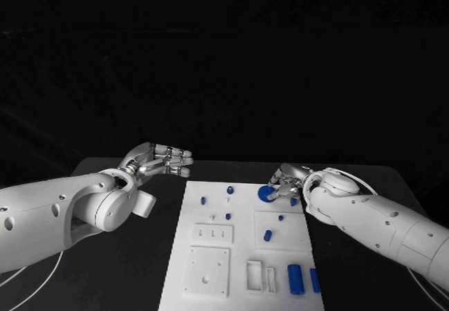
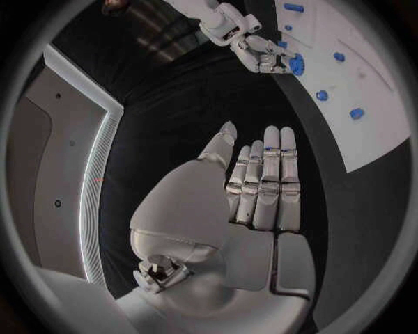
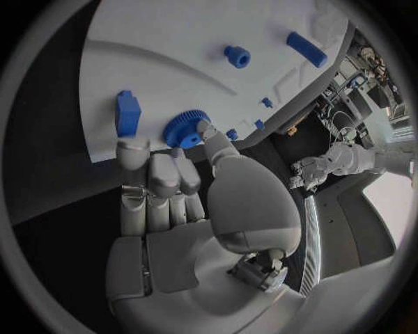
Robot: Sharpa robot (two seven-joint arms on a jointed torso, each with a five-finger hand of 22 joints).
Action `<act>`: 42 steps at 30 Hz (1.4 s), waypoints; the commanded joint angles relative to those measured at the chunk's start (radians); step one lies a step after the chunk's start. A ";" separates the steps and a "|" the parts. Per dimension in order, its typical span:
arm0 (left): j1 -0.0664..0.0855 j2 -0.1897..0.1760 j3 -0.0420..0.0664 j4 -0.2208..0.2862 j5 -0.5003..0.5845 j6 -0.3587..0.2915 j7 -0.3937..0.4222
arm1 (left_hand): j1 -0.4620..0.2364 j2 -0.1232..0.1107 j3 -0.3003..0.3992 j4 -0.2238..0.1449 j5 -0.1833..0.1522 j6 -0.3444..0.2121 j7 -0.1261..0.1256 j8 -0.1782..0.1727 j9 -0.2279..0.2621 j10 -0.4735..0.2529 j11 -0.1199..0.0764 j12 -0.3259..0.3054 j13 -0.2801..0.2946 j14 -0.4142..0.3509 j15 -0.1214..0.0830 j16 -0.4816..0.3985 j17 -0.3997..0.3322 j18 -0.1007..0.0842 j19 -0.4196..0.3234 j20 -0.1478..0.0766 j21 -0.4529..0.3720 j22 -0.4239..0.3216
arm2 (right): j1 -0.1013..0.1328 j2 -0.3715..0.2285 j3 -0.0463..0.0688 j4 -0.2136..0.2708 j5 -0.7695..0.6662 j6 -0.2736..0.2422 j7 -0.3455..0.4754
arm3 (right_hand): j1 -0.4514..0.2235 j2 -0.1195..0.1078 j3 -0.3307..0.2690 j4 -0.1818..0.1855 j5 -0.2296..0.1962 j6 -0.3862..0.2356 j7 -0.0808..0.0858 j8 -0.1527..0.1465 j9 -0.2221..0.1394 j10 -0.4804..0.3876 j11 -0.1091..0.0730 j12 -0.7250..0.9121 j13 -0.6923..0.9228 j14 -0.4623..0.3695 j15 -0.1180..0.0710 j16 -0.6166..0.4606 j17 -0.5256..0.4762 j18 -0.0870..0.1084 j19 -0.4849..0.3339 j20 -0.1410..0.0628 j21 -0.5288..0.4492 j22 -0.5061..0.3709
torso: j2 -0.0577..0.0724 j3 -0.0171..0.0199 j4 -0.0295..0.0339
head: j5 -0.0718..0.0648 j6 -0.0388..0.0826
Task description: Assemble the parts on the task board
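Black desk, white task board mid. Right hand fingers pinch blue gear at board's far edge; should seat it squarely. Left hand empty, fingers together, beside board.

- the scene is dim; the dark grey table and the black behind it stay apart, with a clear edge between them.
- light falls from above onto the white board, which stands out bright, its surface near washed out.
- both arms catch the light on their upper sides and fade to grey beneath.
- the wrist views are fisheye circles in dark frames; the board's straight edges bend in them.
- a bright strip glares at the left wrist view's rim.
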 commanded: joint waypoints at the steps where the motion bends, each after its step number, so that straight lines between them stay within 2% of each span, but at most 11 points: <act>1: 0.001 0.002 0.001 0.001 -0.003 0.016 0.006 | -0.004 -0.002 -0.002 -0.005 0.005 -0.007 -0.004 -0.003 -0.001 -0.007 -0.002 0.005 0.001 0.000 0.006 0.001 -0.001 -0.009 -0.001 0.004 0.001 -0.001 | -0.006 0.002 -0.002 0.002 -0.031 0.006 -0.006 | -0.008 0.000 0.008 0.000 -0.005 0.024 -0.003 0.005 0.003 0.003 -0.008 0.005 0.001 0.006 -0.005 0.006 0.002 0.004 0.046 0.001 -0.006 0.056 | 0.000 0.0007 -0.0014 | 0.001 -0.001; 11: 0.001 0.004 0.001 -0.002 -0.004 0.017 0.004 | -0.005 -0.002 -0.003 -0.005 0.006 -0.009 -0.003 -0.003 -0.001 -0.008 -0.001 0.005 0.001 0.000 0.006 0.001 -0.001 -0.009 -0.002 0.004 0.003 -0.002 | -0.016 0.000 -0.002 0.028 -0.123 -0.033 -0.016 | -0.009 -0.010 0.013 -0.001 -0.010 0.033 -0.005 0.005 0.003 0.006 -0.010 0.005 0.001 0.007 -0.006 0.006 0.001 0.000 0.048 -0.001 -0.003 0.061 | 0.000 0.0011 -0.0009 | 0.000 -0.001; 18: 0.000 0.005 0.001 -0.003 -0.004 0.017 0.003 | -0.005 -0.002 -0.003 -0.005 0.006 -0.009 -0.003 -0.003 -0.001 -0.008 -0.001 0.005 0.001 0.000 0.006 0.001 -0.001 -0.009 -0.002 0.004 0.003 -0.002 | -0.022 -0.003 -0.002 0.050 -0.174 -0.055 -0.014 | -0.005 -0.017 0.042 0.006 -0.003 0.049 -0.009 0.005 0.003 0.018 -0.008 0.010 0.005 0.008 -0.008 0.009 0.003 -0.004 0.050 -0.003 0.008 0.070 | -0.001 0.0015 -0.0015 | 0.001 -0.002; 21: 0.000 0.005 0.001 -0.003 -0.004 0.016 0.003 | -0.005 -0.003 -0.003 -0.006 0.006 -0.010 -0.003 -0.003 -0.001 -0.010 -0.001 0.005 0.001 0.000 0.006 0.001 -0.001 -0.009 -0.002 0.004 0.003 -0.002 | -0.024 -0.004 -0.003 0.058 -0.192 -0.062 -0.016 | -0.007 -0.024 0.073 0.005 0.025 0.052 -0.009 0.005 0.002 0.019 -0.009 0.010 0.006 0.008 -0.008 0.009 0.003 -0.005 0.050 -0.004 0.010 0.072 | 0.000 0.0012 -0.0013 | 0.002 0.000; 24: 0.000 0.004 0.000 -0.002 -0.004 0.016 0.003 | -0.005 -0.003 -0.003 -0.006 0.006 -0.010 -0.003 -0.003 -0.001 -0.010 -0.001 0.005 0.001 0.000 0.006 0.001 -0.001 -0.009 -0.002 0.004 0.003 -0.002 | -0.025 -0.005 -0.003 0.067 -0.202 -0.070 -0.018 | -0.017 -0.030 0.104 0.002 0.071 0.056 -0.010 0.005 0.002 0.020 -0.009 0.011 0.007 0.008 -0.009 0.009 0.002 -0.006 0.050 -0.004 0.014 0.073 | 0.000 0.0011 -0.0012 | 0.002 0.001; 27: 0.000 0.004 0.000 -0.002 -0.004 0.016 0.003 | -0.005 -0.003 -0.003 -0.006 0.006 -0.010 -0.003 -0.003 -0.001 -0.010 -0.001 0.005 0.001 0.000 0.006 0.001 -0.001 -0.009 -0.002 0.004 0.003 -0.002 | -0.025 -0.007 -0.003 0.076 -0.208 -0.089 -0.021 | -0.028 -0.035 0.124 0.002 0.083 0.059 -0.011 0.005 0.002 0.022 -0.010 0.012 0.009 0.008 -0.011 0.010 0.002 -0.007 0.051 -0.006 0.020 0.075 | -0.001 0.0012 -0.0009 | 0.003 0.002; 32: 0.000 0.003 0.000 -0.001 -0.004 0.015 0.003 | -0.005 -0.003 -0.003 -0.006 0.006 -0.010 -0.003 -0.003 -0.001 -0.010 -0.001 0.005 0.001 0.000 0.006 0.001 -0.001 -0.009 -0.002 0.004 0.003 -0.002 | -0.025 -0.014 -0.004 0.103 -0.209 -0.146 -0.031 | -0.033 -0.038 0.127 0.019 0.063 0.060 -0.013 0.004 0.002 0.025 -0.011 0.010 0.008 0.008 -0.013 0.009 0.000 -0.009 0.053 -0.008 0.045 0.080 | 0.000 0.0010 -0.0002 | 0.006 0.003; 35: 0.000 0.002 0.000 -0.001 -0.004 0.014 0.003 | -0.005 -0.003 -0.003 -0.006 0.006 -0.010 -0.003 -0.003 -0.001 -0.010 -0.001 0.005 0.001 0.000 0.006 0.001 -0.001 -0.009 -0.002 0.004 0.003 -0.002 | -0.025 -0.020 -0.004 0.126 -0.213 -0.178 -0.038 | -0.030 -0.045 0.128 0.033 0.064 0.062 -0.014 0.005 0.002 0.026 -0.012 0.010 0.009 0.008 -0.015 0.010 0.000 -0.009 0.053 -0.010 0.051 0.081 | 0.000 0.0012 -0.0004 | 0.010 0.003; 42: 0.000 -0.001 0.000 0.000 -0.004 0.013 0.003 | -0.005 -0.003 -0.003 -0.006 0.006 -0.010 -0.003 -0.003 -0.001 -0.010 -0.001 0.005 0.001 0.000 0.006 0.001 -0.001 -0.009 -0.002 0.004 0.003 -0.002 | -0.025 -0.034 -0.004 0.200 -0.230 -0.219 -0.050 | -0.023 -0.055 0.131 0.054 0.065 0.067 -0.015 0.005 0.002 0.029 -0.013 0.010 0.012 0.008 -0.015 0.011 0.001 -0.010 0.052 -0.011 0.059 0.081 | 0.000 0.0010 -0.0033 | 0.016 0.007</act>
